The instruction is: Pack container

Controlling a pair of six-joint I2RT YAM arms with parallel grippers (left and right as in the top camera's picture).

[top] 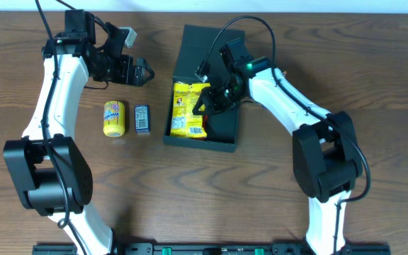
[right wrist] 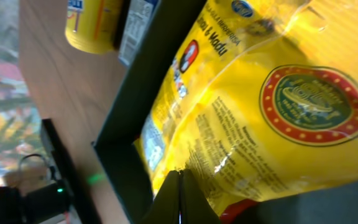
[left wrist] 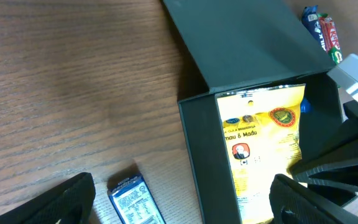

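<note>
The box [top: 222, 134] is sitting open beneath the right gripper [right wrist: 179, 182], whose jaws are shut and empty, seemingly at the edge of the bag [top: 188, 110] lying inside, just to its left. Should it lift now, it would be leaving the bag in the box. The left gripper [top: 146, 72] is hanging wide open and empty, the can [top: 115, 117] and carton [top: 142, 119] waiting just behind it, toward its base.

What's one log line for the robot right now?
right fingers: shut, empty | packet: in container | left fingers: open, empty | can, small pack: outside container
</note>
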